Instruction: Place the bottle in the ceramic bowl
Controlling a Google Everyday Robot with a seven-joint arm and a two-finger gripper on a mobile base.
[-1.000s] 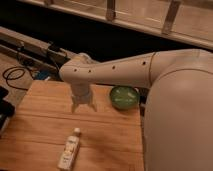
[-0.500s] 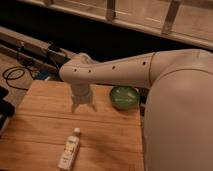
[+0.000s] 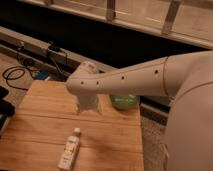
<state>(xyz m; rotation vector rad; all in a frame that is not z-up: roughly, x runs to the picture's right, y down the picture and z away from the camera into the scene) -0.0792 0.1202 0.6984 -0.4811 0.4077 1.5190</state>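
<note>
Motion is slight over the last 1 second: the white 2-finger gripper (image 3: 89, 107) still hangs spread and empty above the wooden table (image 3: 40, 107), so the slim white plastic bottle (image 3: 70, 150) lies ungrasped, apart from the glossy green ceramic bowl (image 3: 125, 101).

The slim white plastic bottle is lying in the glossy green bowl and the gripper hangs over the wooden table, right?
No: in the camera view the slim white plastic bottle lies on the wooden table, outside the glossy green bowl. The gripper hangs over the table.
</note>
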